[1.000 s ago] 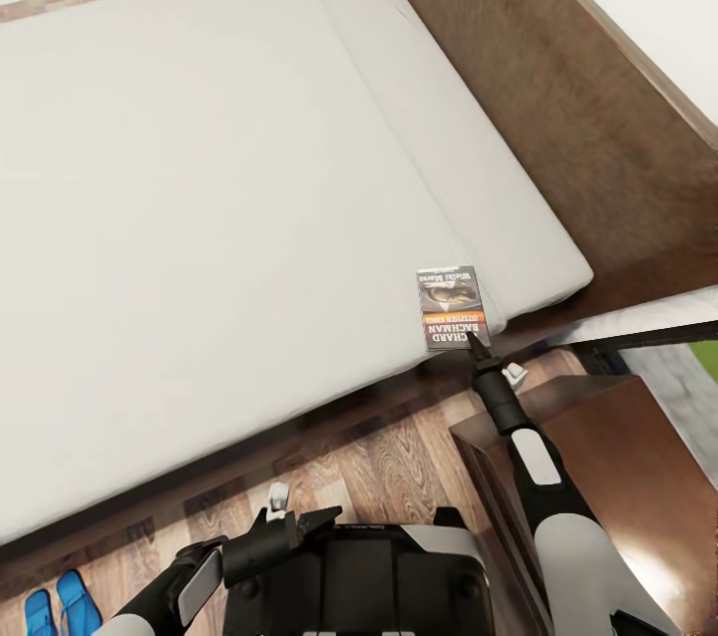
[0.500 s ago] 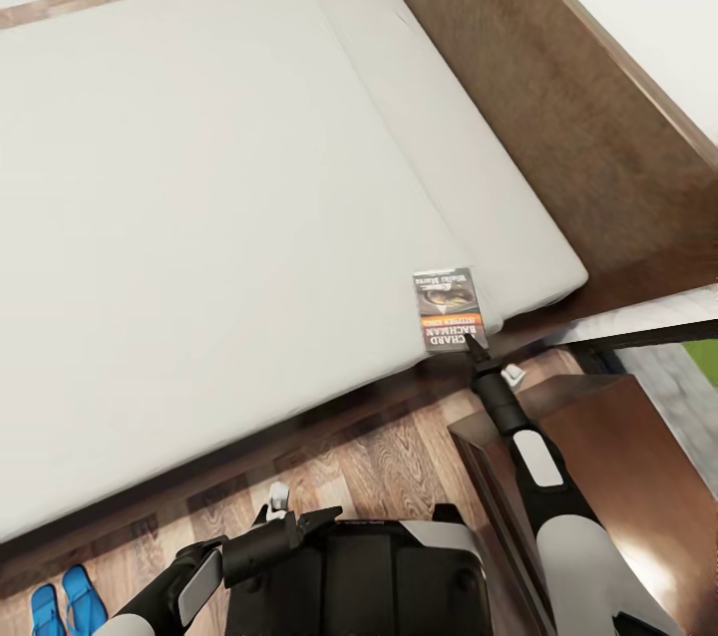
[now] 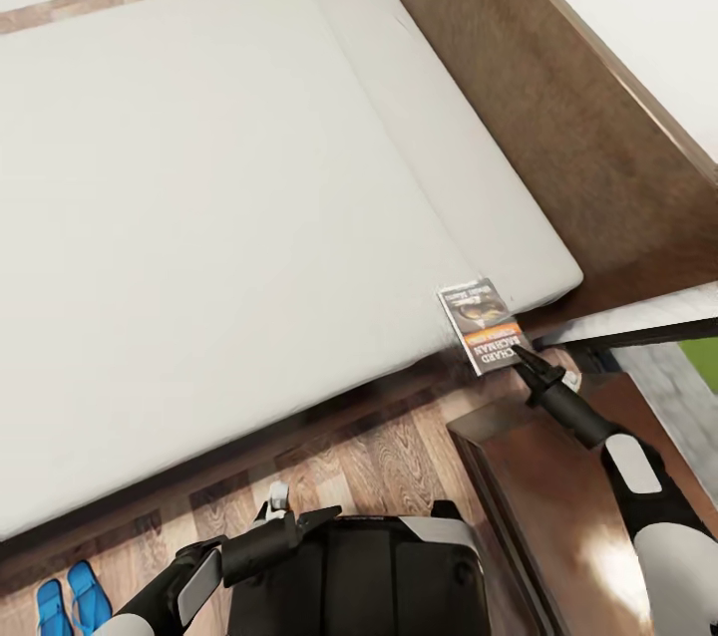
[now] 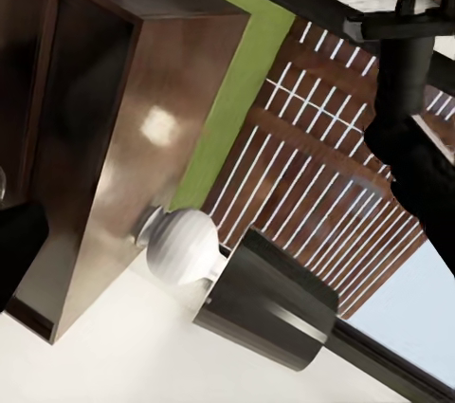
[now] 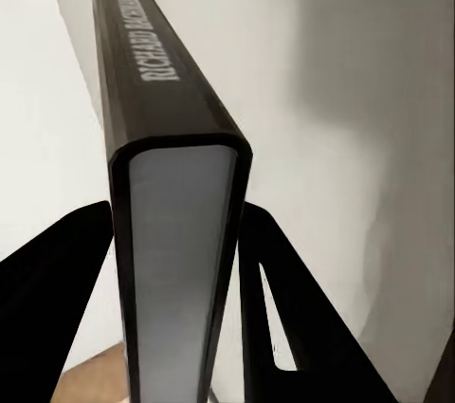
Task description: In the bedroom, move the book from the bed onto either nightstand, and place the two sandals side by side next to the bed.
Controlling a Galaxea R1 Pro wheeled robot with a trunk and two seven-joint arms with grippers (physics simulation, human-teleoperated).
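Black fingers [image 5: 185,308] of my right arm clamp the book [image 3: 483,325] at the mattress corner of the bed [image 3: 229,197], right of centre, above the nightstand [image 3: 558,516]. Blue sandals [image 3: 68,601] lie lower left. My left fingers are open and empty.

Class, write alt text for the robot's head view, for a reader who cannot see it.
The right gripper clasps the near edge of a paperback book at the corner of a bed's off-white mattress, beside a dark-brown nightstand. Two blue sandals lie together on the wood floor.
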